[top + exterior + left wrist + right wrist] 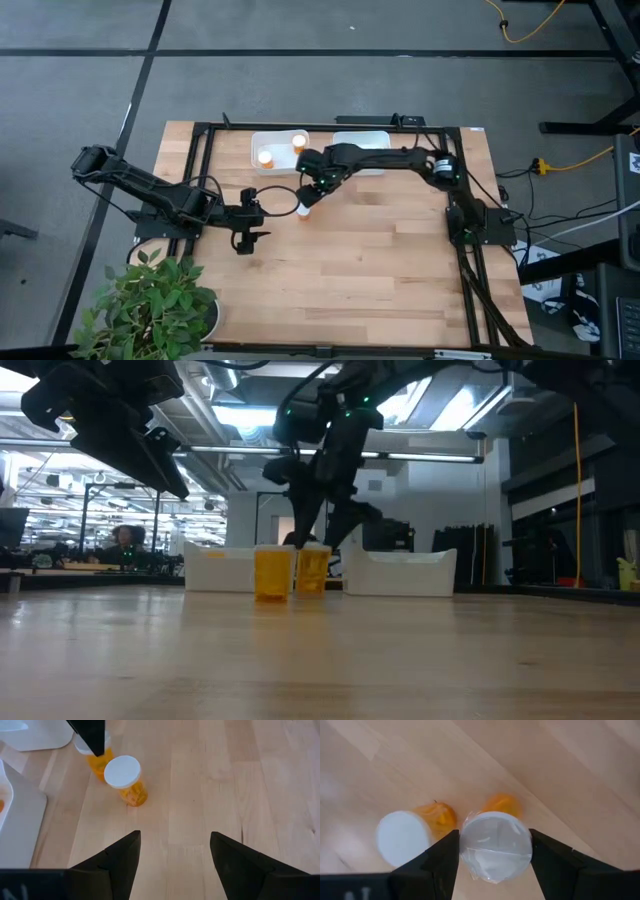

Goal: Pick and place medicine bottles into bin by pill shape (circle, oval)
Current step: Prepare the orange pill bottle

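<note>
1. Spanning mid-frame in the high view: pale wooden table, plank-grained, edged by a black metal frame.
2. Crowding the lower left corner: leafy green plant.
3. Sitting at the table's upper edge: two white plastic bins, the left bin holding two orange bottles.
4. Reaching in from the right: right gripper, fingers parted around a white-capped orange bottle, a second bottle standing just beside.
5. Waiting center-left: left gripper, spread wide, holding nothing.
6. Showing no readable labels.
</note>
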`<action>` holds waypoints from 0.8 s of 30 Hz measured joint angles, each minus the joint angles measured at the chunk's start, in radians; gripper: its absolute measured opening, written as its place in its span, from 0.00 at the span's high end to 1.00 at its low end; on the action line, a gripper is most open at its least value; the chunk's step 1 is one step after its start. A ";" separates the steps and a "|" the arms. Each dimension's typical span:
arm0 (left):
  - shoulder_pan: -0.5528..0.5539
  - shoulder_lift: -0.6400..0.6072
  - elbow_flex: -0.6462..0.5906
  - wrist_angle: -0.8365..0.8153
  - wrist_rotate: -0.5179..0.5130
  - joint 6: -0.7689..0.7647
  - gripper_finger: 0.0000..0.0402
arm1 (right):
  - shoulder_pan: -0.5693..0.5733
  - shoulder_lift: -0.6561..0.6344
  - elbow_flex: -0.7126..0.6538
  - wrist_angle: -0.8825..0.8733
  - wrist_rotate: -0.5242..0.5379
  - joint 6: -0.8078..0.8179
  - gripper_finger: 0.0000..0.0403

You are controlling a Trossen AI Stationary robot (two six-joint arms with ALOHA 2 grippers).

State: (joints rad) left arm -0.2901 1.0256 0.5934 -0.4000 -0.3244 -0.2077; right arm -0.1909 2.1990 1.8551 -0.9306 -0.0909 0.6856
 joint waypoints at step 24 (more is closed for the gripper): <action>0.000 0.000 0.000 -0.002 0.000 0.000 0.42 | -0.003 0.020 0.025 0.000 -0.008 -0.036 0.38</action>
State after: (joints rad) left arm -0.2901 1.0256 0.5934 -0.4023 -0.3244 -0.2075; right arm -0.1936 2.2189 1.8801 -0.9310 -0.0990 0.6498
